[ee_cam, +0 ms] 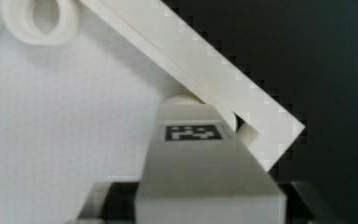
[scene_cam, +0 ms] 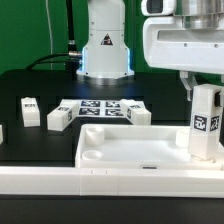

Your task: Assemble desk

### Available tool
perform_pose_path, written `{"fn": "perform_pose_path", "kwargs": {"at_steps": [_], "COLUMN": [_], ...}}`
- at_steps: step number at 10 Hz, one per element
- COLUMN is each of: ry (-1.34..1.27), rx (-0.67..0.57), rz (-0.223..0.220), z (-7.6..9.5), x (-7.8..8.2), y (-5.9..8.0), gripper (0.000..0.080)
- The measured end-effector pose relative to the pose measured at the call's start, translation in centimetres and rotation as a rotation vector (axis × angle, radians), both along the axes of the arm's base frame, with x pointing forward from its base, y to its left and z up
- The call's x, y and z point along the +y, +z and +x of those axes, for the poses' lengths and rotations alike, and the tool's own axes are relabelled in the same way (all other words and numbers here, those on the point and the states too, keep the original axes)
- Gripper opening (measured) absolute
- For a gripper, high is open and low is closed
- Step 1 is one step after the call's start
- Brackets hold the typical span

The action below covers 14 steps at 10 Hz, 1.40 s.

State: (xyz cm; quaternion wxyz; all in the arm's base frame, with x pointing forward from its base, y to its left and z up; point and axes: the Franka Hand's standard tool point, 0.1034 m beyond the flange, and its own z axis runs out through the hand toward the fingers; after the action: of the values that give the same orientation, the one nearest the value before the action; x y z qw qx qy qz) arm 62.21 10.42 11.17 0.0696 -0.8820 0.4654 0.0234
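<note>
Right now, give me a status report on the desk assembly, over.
End effector shut on one leg, upright at the desktop corner, exterior view's right. Three more legs loose by the marker board. Nothing seen blocking.

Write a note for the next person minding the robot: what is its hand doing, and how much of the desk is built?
Hand: shut on one leg, held upright at the desk slab's corner on the exterior view's right.
Loose legs lie on the table beyond the slab, by the marker board.
Done: no leg clearly seated.
Left: seat this leg, then the others.
</note>
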Motion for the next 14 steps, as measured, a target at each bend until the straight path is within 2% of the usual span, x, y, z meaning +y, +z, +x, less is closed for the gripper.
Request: {"fn": "perform_pose_path", "kwargs": {"at_steps": [1, 3, 5, 6, 7, 12, 14], "ry": [-0.109, -0.098, 0.000, 0.084, 0.184, 0.555, 0.866], "rx": [0.016, 0.015, 0.008, 0.007, -0.004, -0.055, -0.069], "rz": [0.014, 0.015, 0.012, 0.005, -0.003, -0.010, -0.074], "z": [-0.01, -0.01, -0.09, -0.20, -0.17, -0.23, -0.13], "x": [0.15, 0.18, 0.04, 0.07, 0.12, 0.06, -0.09], "y": [0.01, 0.01, 0.01, 0.03, 0.07, 0.02, 0.20], "gripper": [0.0291, 0.0291, 0.0570, 0.0570, 0.0633, 0.0649, 0.0649]}}
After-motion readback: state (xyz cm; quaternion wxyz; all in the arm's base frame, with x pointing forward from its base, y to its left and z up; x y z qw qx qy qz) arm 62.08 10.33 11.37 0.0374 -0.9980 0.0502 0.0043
